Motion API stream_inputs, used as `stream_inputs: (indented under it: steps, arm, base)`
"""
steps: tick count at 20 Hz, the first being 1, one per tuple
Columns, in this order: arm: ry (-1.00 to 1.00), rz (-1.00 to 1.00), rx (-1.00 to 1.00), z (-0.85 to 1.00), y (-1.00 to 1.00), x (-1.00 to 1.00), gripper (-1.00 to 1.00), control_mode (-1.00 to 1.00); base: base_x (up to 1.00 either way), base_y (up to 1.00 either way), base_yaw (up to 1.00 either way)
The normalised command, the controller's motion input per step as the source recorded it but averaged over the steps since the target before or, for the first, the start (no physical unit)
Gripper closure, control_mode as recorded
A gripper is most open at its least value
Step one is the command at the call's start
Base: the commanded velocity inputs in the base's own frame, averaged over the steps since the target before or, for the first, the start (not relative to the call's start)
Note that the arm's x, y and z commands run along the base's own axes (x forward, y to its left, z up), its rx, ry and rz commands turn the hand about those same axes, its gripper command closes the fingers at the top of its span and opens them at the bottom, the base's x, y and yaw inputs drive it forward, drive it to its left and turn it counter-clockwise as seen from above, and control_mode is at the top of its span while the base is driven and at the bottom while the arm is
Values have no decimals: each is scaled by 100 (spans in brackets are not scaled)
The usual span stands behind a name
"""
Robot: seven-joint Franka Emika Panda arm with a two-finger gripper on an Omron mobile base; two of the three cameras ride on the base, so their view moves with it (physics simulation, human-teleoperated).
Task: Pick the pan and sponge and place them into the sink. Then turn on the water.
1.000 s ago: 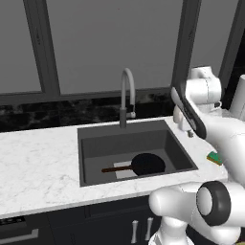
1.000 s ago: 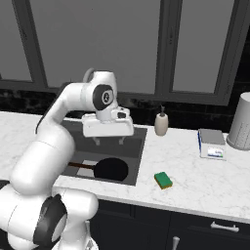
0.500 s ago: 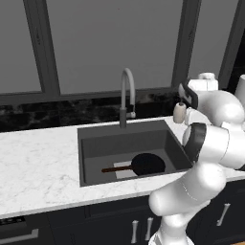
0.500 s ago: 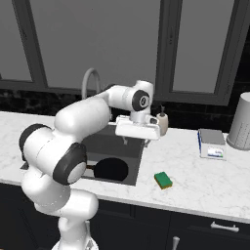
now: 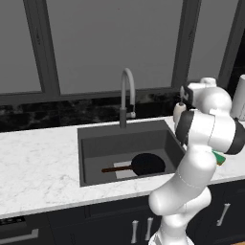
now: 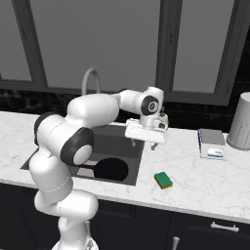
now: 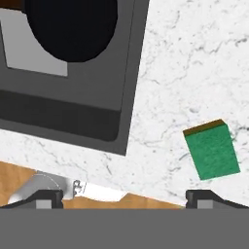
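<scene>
pan [image 5: 148, 164]: lies flat on the bottom of the sink, round black body toward the right side; its thin brown handle points left across the lighter grey square
sink [image 6: 137, 153]: dark grey basin set in the white marble surface [image 6: 205, 180]; the pan is inside it; no stream shows at the faucet
sponge [image 7: 212, 149]: green face up, on the marble to the right of the sink and apart from its rim; in the right base view it sits near the front edge; nothing touches it
faucet [image 5: 126, 95]: tall curved grey neck standing behind the sink
jaws [image 7: 124, 195]: hang in the air above the marble just right of the sink's right rim; the two dark tips stand wide apart with nothing between them; the sponge lies ahead of the right-hand tip
box [image 6: 212, 143]: blue-and-white, flat on the marble well to the right; a grey canister [image 6: 241, 121] stands beside it
</scene>
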Motion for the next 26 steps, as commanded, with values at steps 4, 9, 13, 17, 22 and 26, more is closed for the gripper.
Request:
stream_inputs:
  steps: [4, 9, 13, 17, 22, 26]
  arm:
    - [-4, 6, -4, -22, -41, 0, -100, -100]
    - [-19, 17, -1, -15, -39, -4, -100, -100]
    - [-30, 13, 1, -18, -17, -1, -100, -100]
    - [-15, 8, 2, -14, -3, -1, -100, -100]
    - [2, 1, -2, -9, 0, 0, -100, -100]
    - [4, 0, -6, -8, -2, -2, -100, -100]
  base:
    - [0, 0, 0]
    - [0, 0, 0]
    - [0, 0, 0]
    - [0, 0, 0]
    - [0, 0, 0]
    - [0, 0, 0]
